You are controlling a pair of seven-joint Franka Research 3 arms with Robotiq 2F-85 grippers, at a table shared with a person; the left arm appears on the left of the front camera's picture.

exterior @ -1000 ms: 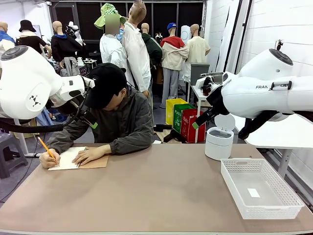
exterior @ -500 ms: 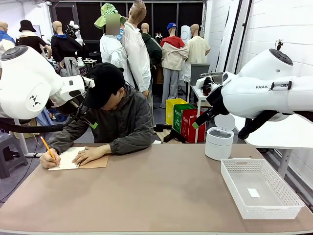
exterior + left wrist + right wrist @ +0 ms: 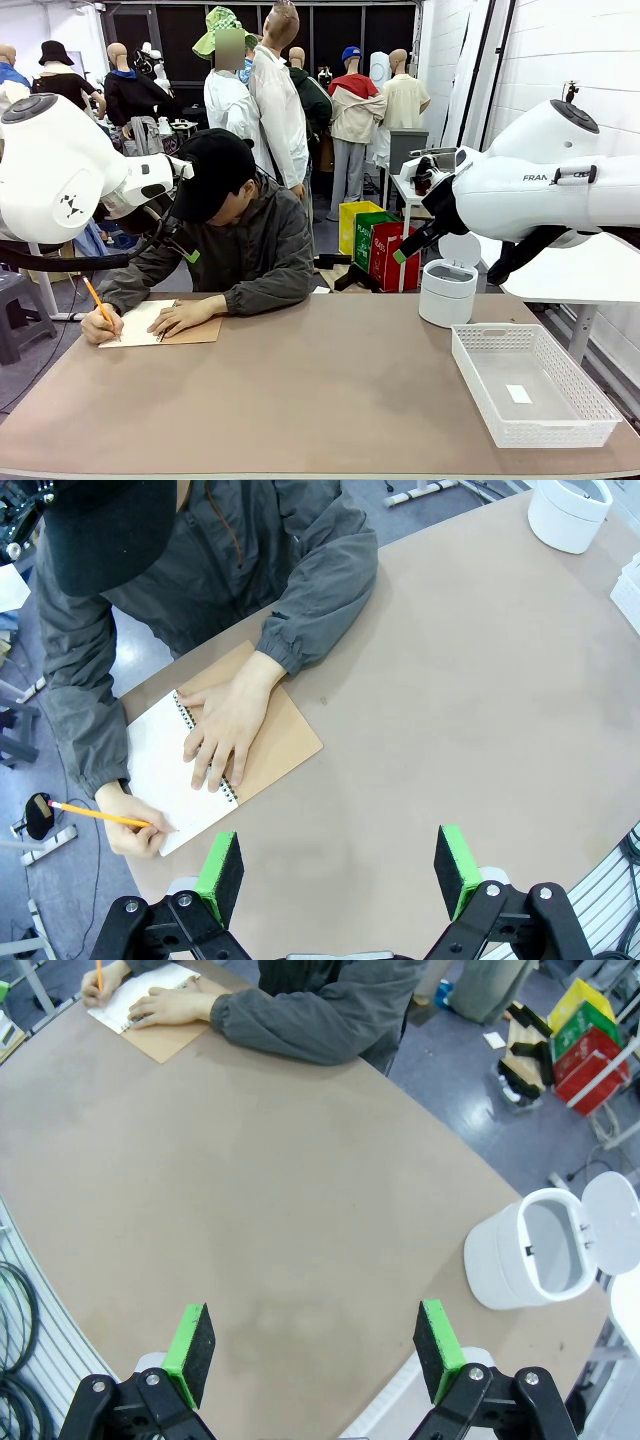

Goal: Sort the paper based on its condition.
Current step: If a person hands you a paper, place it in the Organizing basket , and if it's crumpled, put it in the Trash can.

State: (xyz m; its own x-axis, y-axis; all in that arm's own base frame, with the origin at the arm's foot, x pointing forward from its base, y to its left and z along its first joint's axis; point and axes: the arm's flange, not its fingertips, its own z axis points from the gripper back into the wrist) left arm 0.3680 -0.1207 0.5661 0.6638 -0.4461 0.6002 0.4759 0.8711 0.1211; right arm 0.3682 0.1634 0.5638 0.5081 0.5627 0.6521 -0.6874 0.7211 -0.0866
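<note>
Table point(image 3: 330, 400): brown, rounded top, shared by robot and person.

Left arm point(image 3: 50, 170) and right arm point(image 3: 540, 185): white, both raised above the table at the picture's two sides.

Person point(image 3: 245, 250): seated at the far edge towards the robot's left, in a dark jacket and black cap, bent over the table.

Basket point(image 3: 472, 380): white, perforated, at the robot's right near the front edge; a small white slip point(image 3: 518, 393) lies on its floor.

Bin point(image 3: 447, 290): white, round, lid up, behind the basket at the far right.

Left gripper point(image 3: 337, 845): jaws spread wide with nothing between them, above bare table just short of the notebook.

Right gripper point(image 3: 312, 1310): jaws likewise wide apart and empty, above bare table, with the bin off to one side.

Notebook point(image 3: 280, 745): spiral-bound, brown cover, lying open in front of the person.

Paper point(image 3: 160, 755): white sheet lying on the open notebook against the spiral; whether it is bound or loose cannot be told. One hand point(image 3: 225, 725) rests flat across it and the spiral.

Pencil point(image 3: 100, 816): orange, held in the writing hand point(image 3: 135, 832), tip on the paper's edge.
</note>
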